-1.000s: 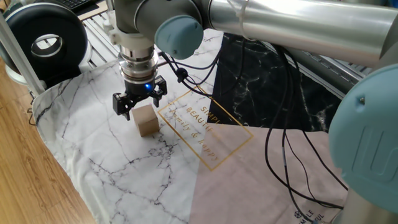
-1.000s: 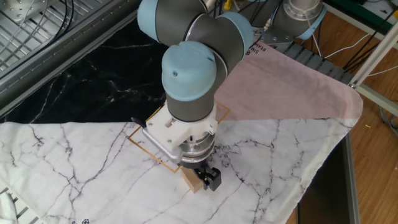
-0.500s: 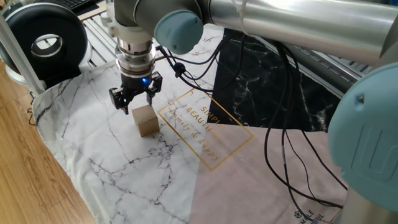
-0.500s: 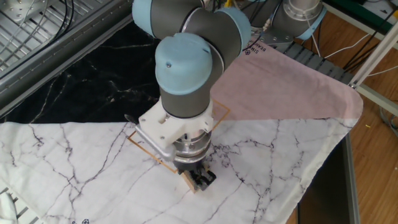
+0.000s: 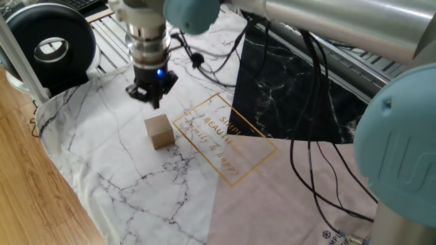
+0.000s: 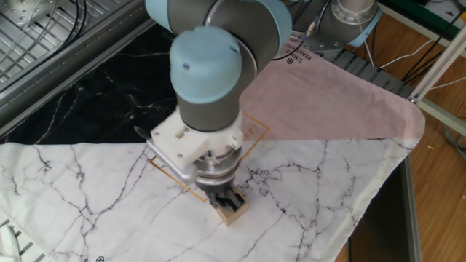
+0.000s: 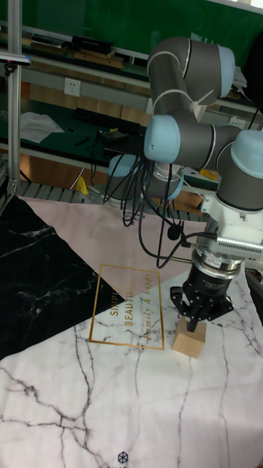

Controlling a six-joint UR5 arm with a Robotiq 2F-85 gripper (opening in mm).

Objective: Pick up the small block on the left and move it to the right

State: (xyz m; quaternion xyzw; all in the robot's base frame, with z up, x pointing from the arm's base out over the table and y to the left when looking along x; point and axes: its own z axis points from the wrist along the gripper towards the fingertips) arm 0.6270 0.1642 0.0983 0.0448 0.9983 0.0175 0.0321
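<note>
While tool (image 5: 152,96) hovers above and clear of small block (image 5: 159,131), fingers look pressed together, gripping nothing. Block sits on white marble cloth (image 5: 102,156), beside gold-framed lettering (image 5: 221,139).

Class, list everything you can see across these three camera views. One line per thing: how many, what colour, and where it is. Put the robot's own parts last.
small block: one, tan, on the white marble part of the cloth, beside the gold frame.
cloth: one, white marble, black marble and pink sections, covering the table.
gold frame with lettering: one, gold, printed mid-cloth.
round black device: one, black with a white centre, beyond the cloth's corner in one fixed view.
cables: several, black, hanging from the arm over the cloth.
arm: one, grey with light-blue caps, above the cloth.
gripper: one, black, blue light, above the block, empty.
</note>
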